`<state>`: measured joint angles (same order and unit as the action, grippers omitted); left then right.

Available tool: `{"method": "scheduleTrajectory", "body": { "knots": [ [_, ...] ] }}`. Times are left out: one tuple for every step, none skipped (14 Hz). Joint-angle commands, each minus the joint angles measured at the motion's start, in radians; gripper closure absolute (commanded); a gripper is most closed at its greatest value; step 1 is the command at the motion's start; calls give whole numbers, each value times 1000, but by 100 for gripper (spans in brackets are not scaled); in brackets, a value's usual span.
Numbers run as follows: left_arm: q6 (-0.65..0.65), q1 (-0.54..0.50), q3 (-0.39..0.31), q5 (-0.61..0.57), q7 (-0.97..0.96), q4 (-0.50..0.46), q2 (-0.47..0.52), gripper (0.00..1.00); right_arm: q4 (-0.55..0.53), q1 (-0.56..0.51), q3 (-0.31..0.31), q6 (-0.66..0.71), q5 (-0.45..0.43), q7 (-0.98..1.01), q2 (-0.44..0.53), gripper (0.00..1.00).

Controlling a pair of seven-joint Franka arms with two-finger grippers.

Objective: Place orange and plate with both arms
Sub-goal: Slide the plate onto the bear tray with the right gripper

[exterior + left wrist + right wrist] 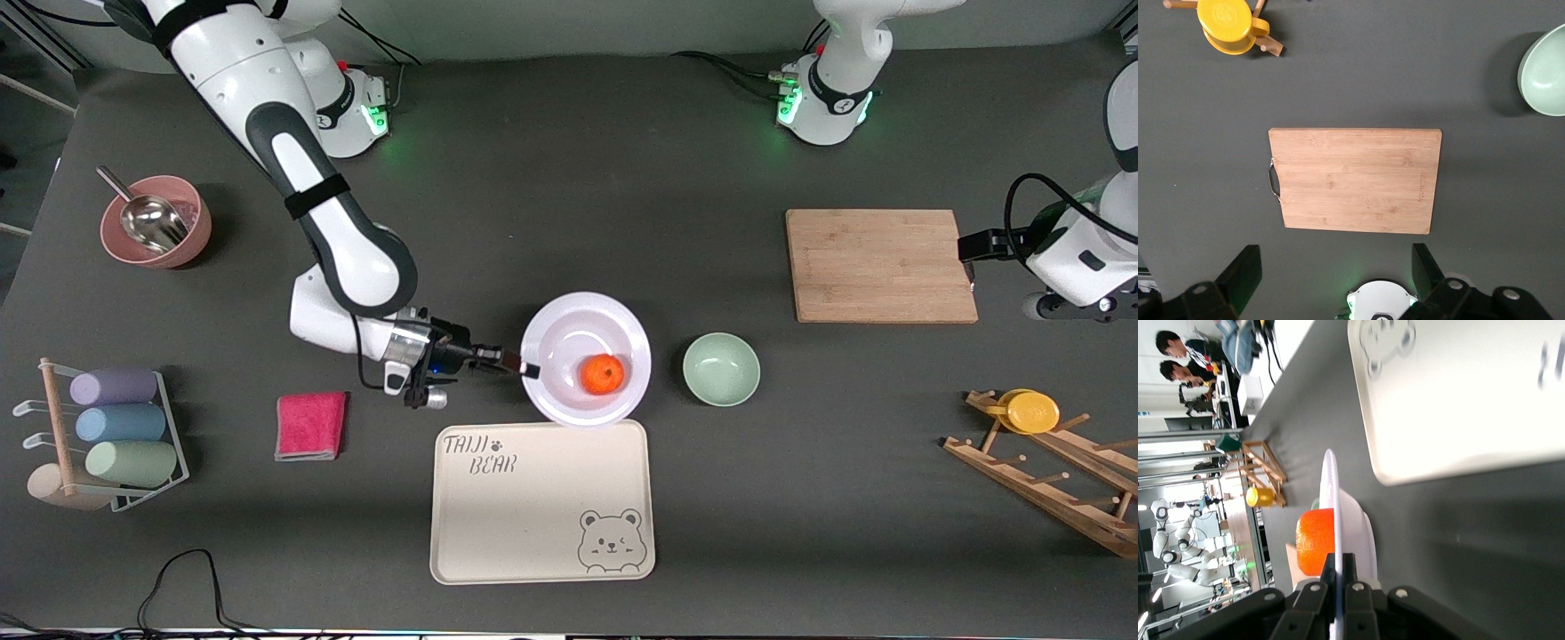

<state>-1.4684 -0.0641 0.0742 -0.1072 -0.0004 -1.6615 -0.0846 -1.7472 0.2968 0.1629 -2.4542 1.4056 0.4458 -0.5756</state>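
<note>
White plate (569, 324) rim, apparently pinched, half hidden.

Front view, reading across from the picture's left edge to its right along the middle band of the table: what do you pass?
pink cloth → right gripper, shut on the plate's rim → plate → orange on it → green bowl → yellow mug on the wooden rack
</note>
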Motion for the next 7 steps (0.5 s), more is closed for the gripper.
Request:
{"method": "scheduleTrajectory", "body": {
  "knots": [
    [16, 3, 1, -11, 2, 23, -12, 0, 168, -30, 3, 29, -42, -36, -88, 100],
    [16, 3, 1, -12, 2, 23, -12, 0, 205, -30, 3, 31, -46, -45, -102, 100],
    [17, 3, 1, -12, 2, 23, -12, 0, 245, -30, 1, 31, -77, -70, -121, 100],
    [19, 3, 1, -12, 2, 23, -12, 0, 285, -30, 1, 31, -141, -125, -141, 100],
    [19, 3, 1, -11, 3, 23, -12, 0, 328, -30, 1, 31, -237, -189, -157, 100],
    [19, 4, 1, -11, 2, 22, -12, 0, 371, -34, 3, 32, -337, -247, -180, 100],
    [19, 4, 1, -11, 2, 22, -12, 0, 405, -47, 3, 32, -405, -283, -205, 100]
  ]
}}
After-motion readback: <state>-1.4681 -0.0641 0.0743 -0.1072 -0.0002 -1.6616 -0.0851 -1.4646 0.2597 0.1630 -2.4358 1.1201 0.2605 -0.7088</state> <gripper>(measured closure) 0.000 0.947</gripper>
